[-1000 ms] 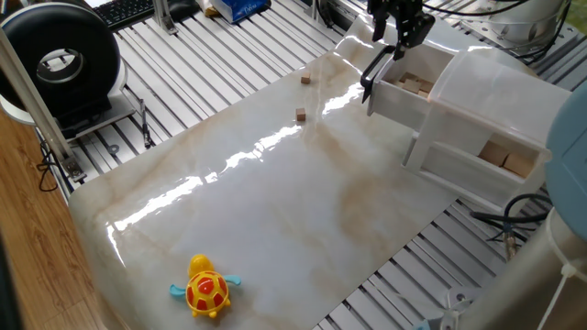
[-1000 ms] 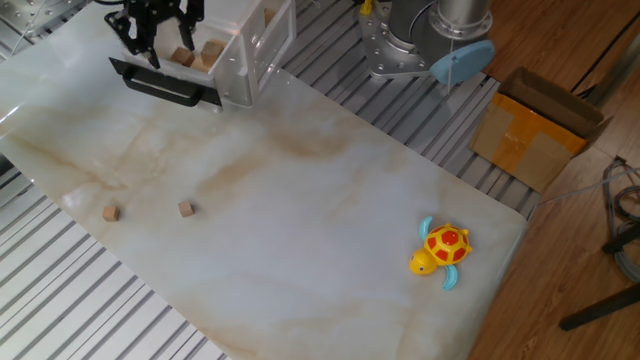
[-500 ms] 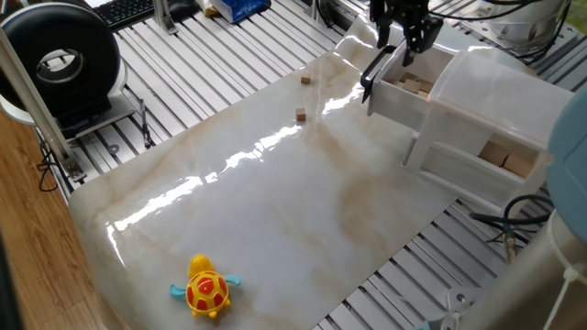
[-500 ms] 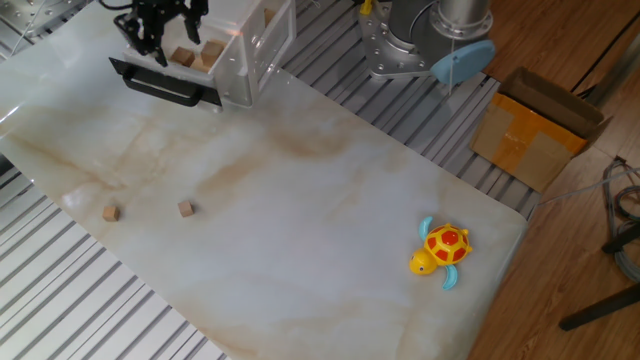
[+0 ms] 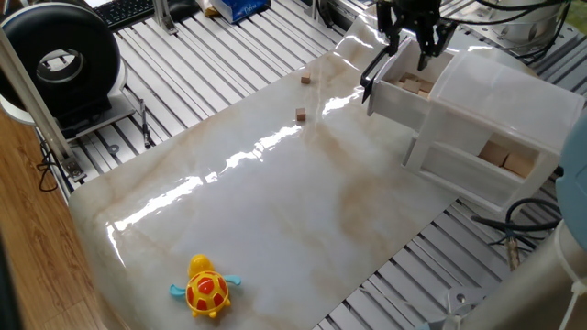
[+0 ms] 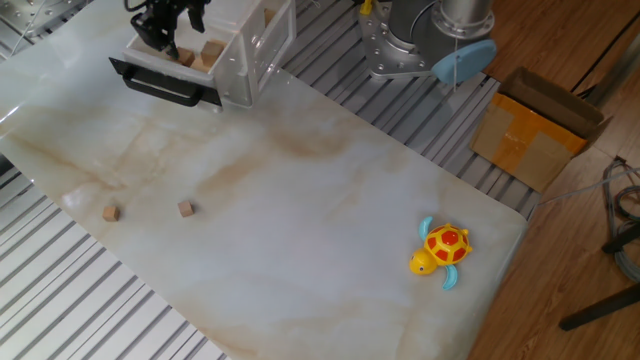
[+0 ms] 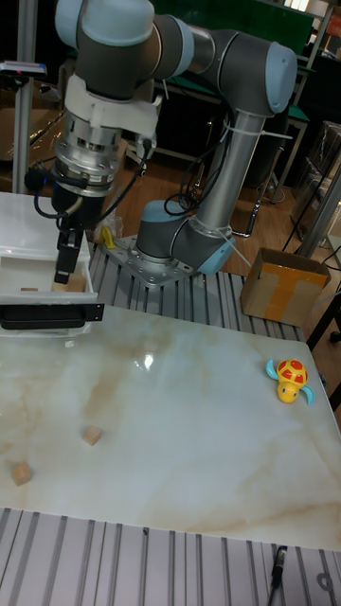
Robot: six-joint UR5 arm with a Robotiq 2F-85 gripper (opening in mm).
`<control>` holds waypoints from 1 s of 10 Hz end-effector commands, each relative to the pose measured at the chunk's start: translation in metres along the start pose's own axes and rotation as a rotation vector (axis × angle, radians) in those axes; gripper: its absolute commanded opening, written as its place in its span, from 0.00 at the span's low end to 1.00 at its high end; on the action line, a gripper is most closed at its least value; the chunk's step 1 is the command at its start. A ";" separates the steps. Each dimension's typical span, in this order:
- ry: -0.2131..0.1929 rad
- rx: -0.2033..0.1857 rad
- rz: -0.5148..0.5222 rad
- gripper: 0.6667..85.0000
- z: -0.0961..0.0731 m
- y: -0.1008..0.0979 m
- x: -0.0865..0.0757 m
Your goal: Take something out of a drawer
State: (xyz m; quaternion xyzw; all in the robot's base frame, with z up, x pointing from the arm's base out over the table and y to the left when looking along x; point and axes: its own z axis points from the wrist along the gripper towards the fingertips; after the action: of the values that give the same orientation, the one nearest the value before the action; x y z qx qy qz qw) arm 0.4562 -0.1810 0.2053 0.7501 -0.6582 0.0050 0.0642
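The top drawer (image 5: 396,99) of the white plastic unit stands pulled open, its dark handle (image 6: 165,90) facing the table. Pale tan wooden blocks (image 5: 417,85) lie inside it, two showing in the other fixed view (image 6: 186,58). My gripper (image 5: 411,46) hangs just above the open drawer, fingers pointing down and spread, with nothing between them. It is also over the drawer's inside in the other fixed view (image 6: 166,34) and the tall view (image 7: 66,267). I cannot tell which block lies directly under the fingers.
Two small brown cubes (image 5: 300,115) (image 5: 305,79) lie on the marble tabletop (image 5: 275,211) in front of the drawer. A yellow toy turtle (image 5: 206,289) sits at the far end. The lower drawer (image 5: 500,158) holds more blocks. A cardboard box (image 6: 535,125) stands off the table.
My gripper has shifted from above the drawer's front edge to further back over its inside. Its fingers stay spread. Nothing else has moved.
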 end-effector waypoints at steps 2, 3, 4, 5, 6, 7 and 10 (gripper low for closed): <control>-0.013 -0.037 -0.117 0.68 -0.001 0.013 -0.003; -0.034 -0.048 -0.119 0.68 0.001 0.022 -0.009; -0.031 -0.044 -0.119 0.68 0.005 0.025 -0.011; -0.031 -0.041 -0.124 0.68 0.009 0.025 -0.013; -0.039 -0.033 -0.124 0.68 0.013 0.023 -0.018; -0.047 -0.027 -0.122 0.68 0.014 0.023 -0.021; -0.020 0.006 -0.132 0.64 0.014 0.014 -0.015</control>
State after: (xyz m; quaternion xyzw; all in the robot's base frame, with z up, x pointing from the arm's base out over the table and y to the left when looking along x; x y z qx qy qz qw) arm 0.4340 -0.1716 0.1927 0.7882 -0.6117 -0.0140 0.0661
